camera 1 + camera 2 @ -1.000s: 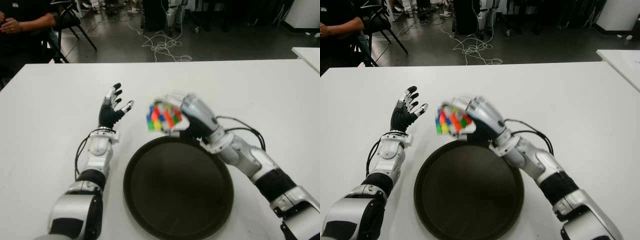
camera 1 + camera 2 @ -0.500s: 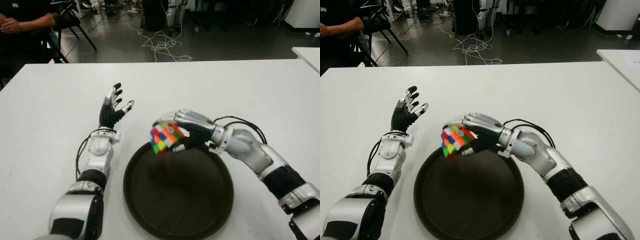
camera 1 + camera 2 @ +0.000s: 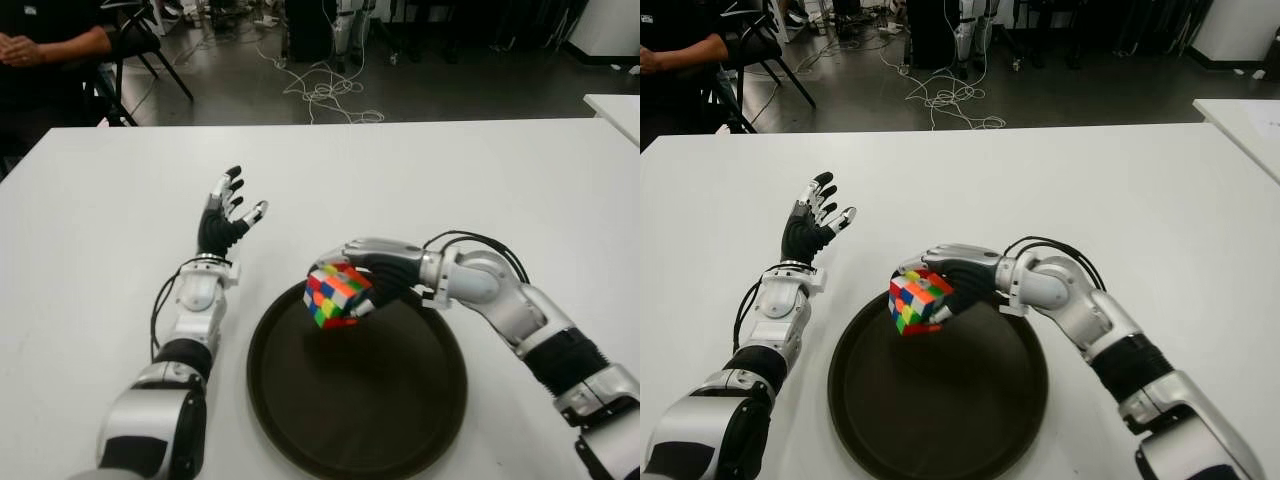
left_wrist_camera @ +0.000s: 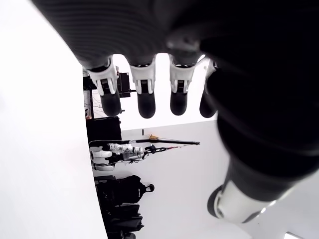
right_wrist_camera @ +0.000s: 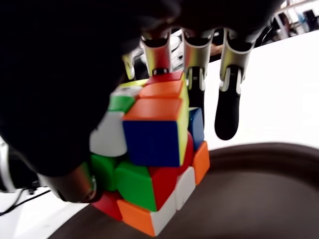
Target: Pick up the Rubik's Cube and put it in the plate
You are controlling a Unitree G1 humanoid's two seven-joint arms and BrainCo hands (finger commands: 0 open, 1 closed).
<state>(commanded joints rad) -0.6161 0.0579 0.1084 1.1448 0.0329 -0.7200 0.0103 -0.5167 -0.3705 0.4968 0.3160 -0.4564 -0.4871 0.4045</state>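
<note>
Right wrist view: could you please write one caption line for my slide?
The right hand grips the Rubik's Cube just above the far rim of the dark plate, ready to lower it.

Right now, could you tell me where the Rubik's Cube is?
The Rubik's Cube is gripped in the right hand, over the far-left rim of the dark plate; the open left hand is farther left.
</note>
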